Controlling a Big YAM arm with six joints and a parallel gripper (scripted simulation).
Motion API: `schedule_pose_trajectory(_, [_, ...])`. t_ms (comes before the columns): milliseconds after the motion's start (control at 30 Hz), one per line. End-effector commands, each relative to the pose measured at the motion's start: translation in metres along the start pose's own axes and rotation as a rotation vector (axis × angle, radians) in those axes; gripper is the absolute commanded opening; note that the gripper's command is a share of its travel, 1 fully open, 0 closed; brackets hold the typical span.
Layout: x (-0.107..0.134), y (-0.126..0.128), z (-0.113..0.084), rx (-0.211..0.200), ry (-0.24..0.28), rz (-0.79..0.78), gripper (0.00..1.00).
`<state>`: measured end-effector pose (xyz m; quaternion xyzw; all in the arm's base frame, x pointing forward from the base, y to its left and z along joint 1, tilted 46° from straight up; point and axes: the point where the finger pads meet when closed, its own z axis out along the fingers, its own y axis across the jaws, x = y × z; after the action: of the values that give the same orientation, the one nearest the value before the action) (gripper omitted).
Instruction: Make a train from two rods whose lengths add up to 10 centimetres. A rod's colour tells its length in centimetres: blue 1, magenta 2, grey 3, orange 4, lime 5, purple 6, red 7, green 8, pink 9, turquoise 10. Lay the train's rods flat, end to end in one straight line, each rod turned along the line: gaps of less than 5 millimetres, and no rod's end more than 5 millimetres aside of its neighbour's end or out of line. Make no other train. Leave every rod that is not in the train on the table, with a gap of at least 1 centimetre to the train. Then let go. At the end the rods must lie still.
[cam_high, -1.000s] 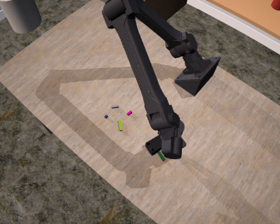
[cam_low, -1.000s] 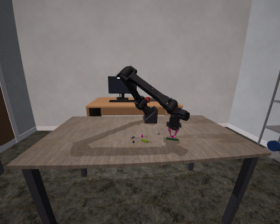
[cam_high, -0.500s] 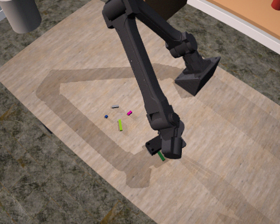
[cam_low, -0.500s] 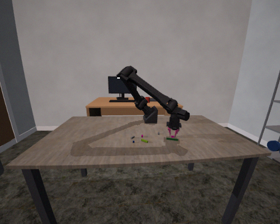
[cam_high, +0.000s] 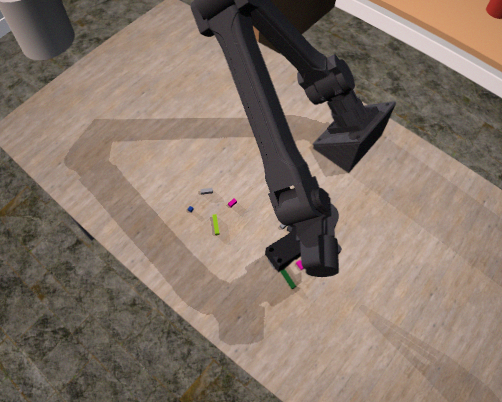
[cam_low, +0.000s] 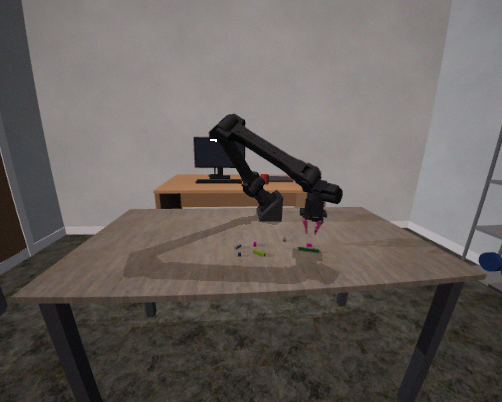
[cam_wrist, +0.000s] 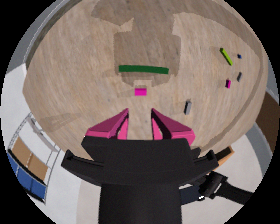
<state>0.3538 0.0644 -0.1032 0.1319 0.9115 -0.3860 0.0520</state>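
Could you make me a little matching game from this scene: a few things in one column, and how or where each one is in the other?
1. green stick
2. lime stick
3. blue piece
4. claw

A. hanging open and empty
B. tiniest piece
C. lying just below the claw
D. longest in the group off to the side

Pairs: 1-C, 2-D, 3-B, 4-A
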Motion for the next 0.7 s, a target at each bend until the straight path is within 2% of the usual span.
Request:
schedule_pose_trajectory(0, [-0.022, 0.010, -0.040, -0.043, -0.039, 0.052, 0.34])
schedule_pose_trajectory(233, [-0.021, 0.010, -0.067, -0.046, -0.038, 0.053, 0.34])
schedule_pose_trajectory(433, [-0.025, 0.003, -0.057, -0.029, -0.010, 0.071, 0.34])
schedule_pose_trajectory(467, [-0.009, 0.006, -0.059, -0.018, -0.023, 0.029, 0.34])
schedule_pose_trajectory(500, [-0.009, 0.007, -0.059, -0.018, -0.024, 0.029, 1.00])
schedule_pose_trajectory(667, [-0.013, 0.002, -0.053, -0.014, -0.009, 0.042, 1.00])
